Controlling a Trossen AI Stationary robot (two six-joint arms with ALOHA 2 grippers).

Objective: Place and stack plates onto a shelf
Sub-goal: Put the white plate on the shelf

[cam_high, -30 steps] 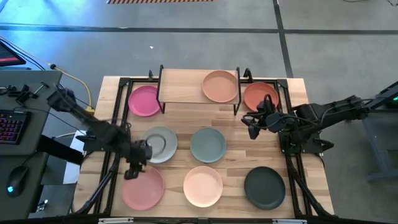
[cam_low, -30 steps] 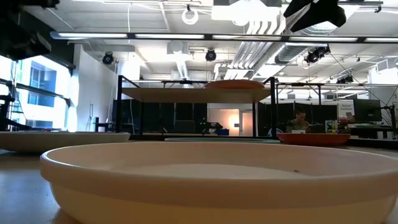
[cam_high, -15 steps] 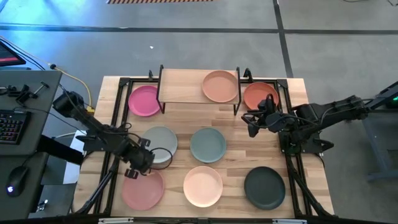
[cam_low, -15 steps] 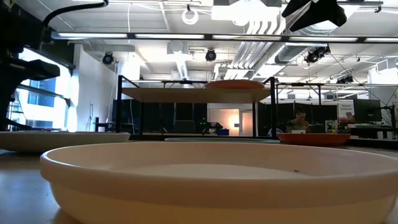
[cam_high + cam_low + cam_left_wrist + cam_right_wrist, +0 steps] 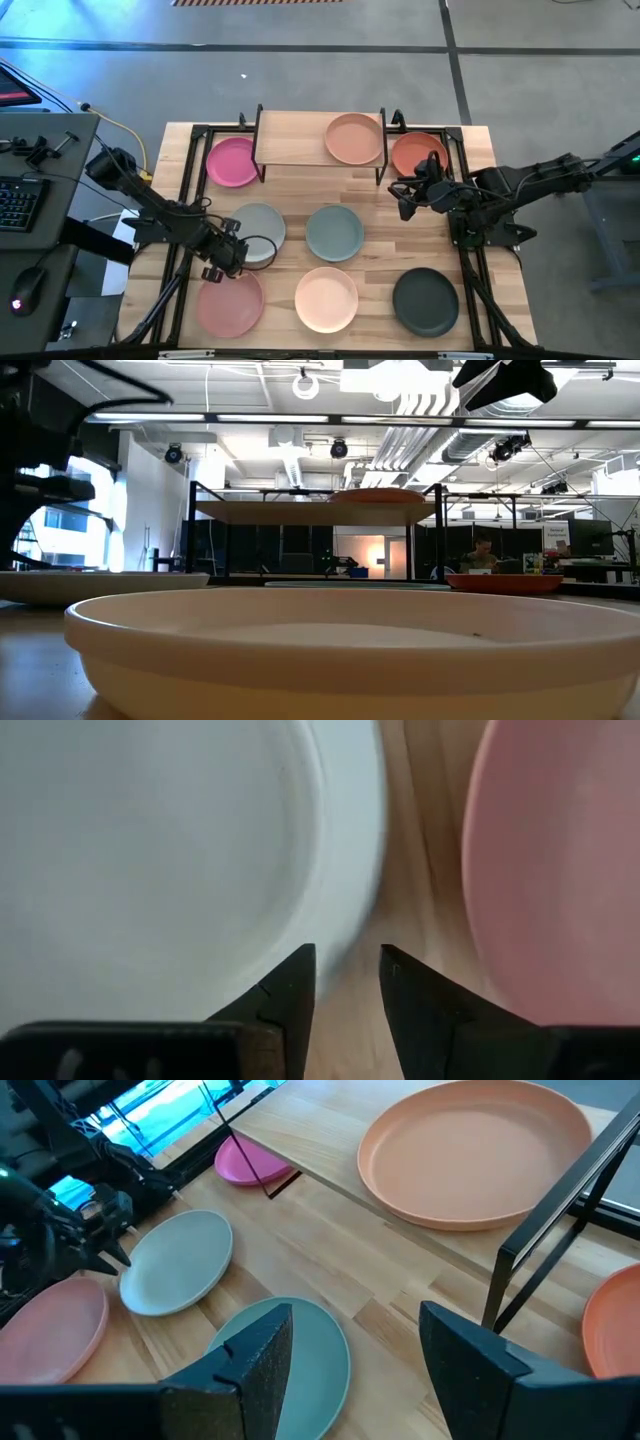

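My left gripper (image 5: 236, 254) is low over the near-left rim of the pale grey-white plate (image 5: 258, 230), open. In the left wrist view one fingertip (image 5: 292, 982) stands over that plate (image 5: 150, 850), the other over the wood beside the dusty pink plate (image 5: 560, 870). My right gripper (image 5: 405, 196) hovers open beside the shelf's right legs. The shelf (image 5: 295, 140) carries the tan plate (image 5: 354, 138). The hot pink (image 5: 232, 161), orange (image 5: 418, 155), grey-teal (image 5: 334, 232), cream-peach (image 5: 326, 298), black (image 5: 425, 302) and dusty pink (image 5: 228, 303) plates lie flat on the table. My left gripper straddles the pale plate's near-left rim (image 5: 350, 910) from above, one finger inside the rim and one outside. I cannot tell whether either finger touches it. The plate lies flat on the table.
The hot pink plate lies beside the shelf's left end. The shelf's left half is bare wood. Black frame rails (image 5: 185, 200) run along the table's left and right sides. In the low view the cream-peach plate (image 5: 340, 650) fills the foreground. A person (image 5: 483, 550) sits far behind.
My left gripper has shifted a little toward the table's far side and turned from pointing at the dusty pink plate toward the pale plate's near-left rim, coming lower. No plate has moved. The right arm has kept still.
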